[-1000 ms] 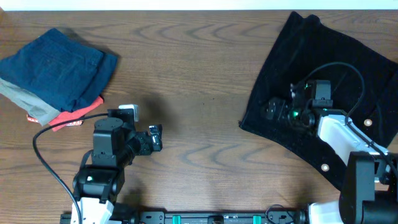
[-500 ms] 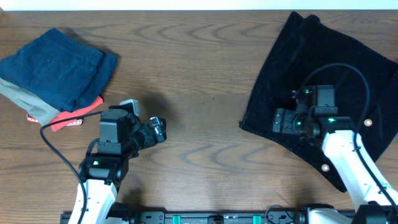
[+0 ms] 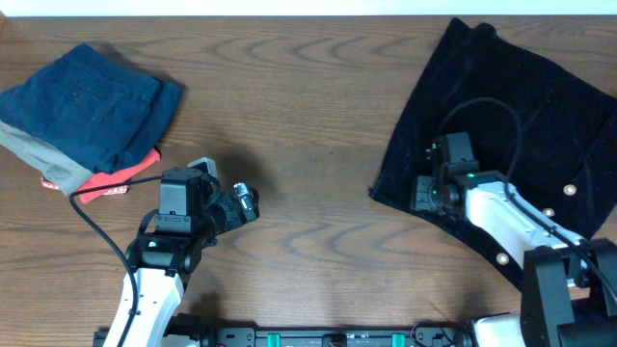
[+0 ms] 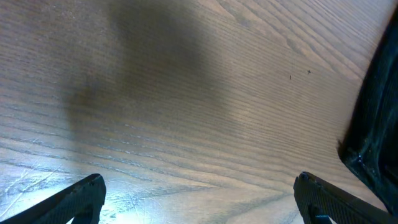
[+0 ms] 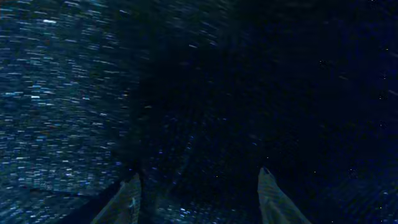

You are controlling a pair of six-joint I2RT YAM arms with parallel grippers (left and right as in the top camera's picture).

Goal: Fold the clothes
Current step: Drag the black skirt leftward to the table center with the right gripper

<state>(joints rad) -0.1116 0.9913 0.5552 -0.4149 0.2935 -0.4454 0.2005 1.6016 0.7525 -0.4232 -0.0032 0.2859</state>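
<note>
The large black fuzzy garment (image 3: 511,106) lies spread at the table's right side, with small white buttons (image 3: 571,190) along its lower right edge. My right gripper (image 3: 421,193) is open and sits over the garment's lower left part, near its left edge. In the right wrist view the speckled black fabric (image 5: 205,93) fills the frame and the open fingers (image 5: 199,193) hover just over it. My left gripper (image 3: 246,204) is open and empty above bare wood at the left-centre. In the left wrist view (image 4: 199,202) the garment's edge (image 4: 376,124) shows at the far right.
A navy blue folded garment (image 3: 92,101) lies on grey and red folded pieces (image 3: 72,178) at the table's back left. Bare wooden table (image 3: 308,145) lies between the two arms. The right arm's black cable (image 3: 492,106) loops above the garment.
My right gripper has moved a little down on the black garment, near its left edge. My left gripper has shifted slightly and stays open.
</note>
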